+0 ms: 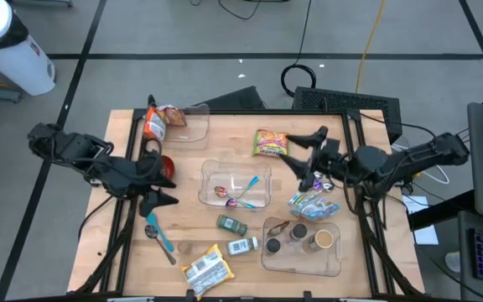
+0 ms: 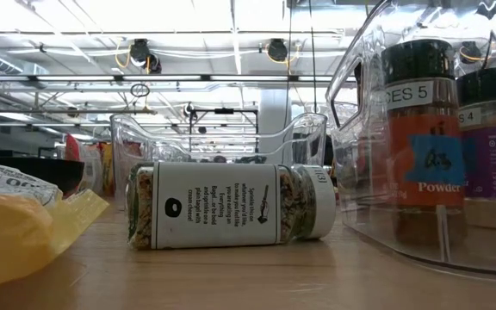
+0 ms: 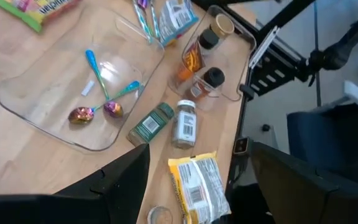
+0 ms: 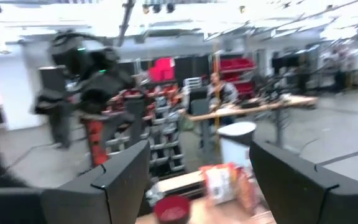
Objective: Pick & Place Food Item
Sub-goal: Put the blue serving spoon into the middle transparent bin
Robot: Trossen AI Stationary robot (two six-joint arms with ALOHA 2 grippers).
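Item: yellow snack packet (image 1: 207, 270), flat on table (image 1: 124, 252) near front edge, just beside white-label spice jar (image 1: 242, 246); likely food item meant, though candy bag (image 1: 270, 143) and chip bag (image 1: 155, 123) lie farther back; judged light, soft, crinkly film, slippery; contents crushable; best pinched at crimped end seam, gently.
Left gripper (image 1: 159, 200): fingers spread, empty, above table left of clear tray (image 1: 208, 172).
Right gripper (image 1: 310, 159): fingers spread, empty, raised beside candy bag.

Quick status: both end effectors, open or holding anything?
Left end effector: open, holding nothing.
Right end effector: open, holding nothing.
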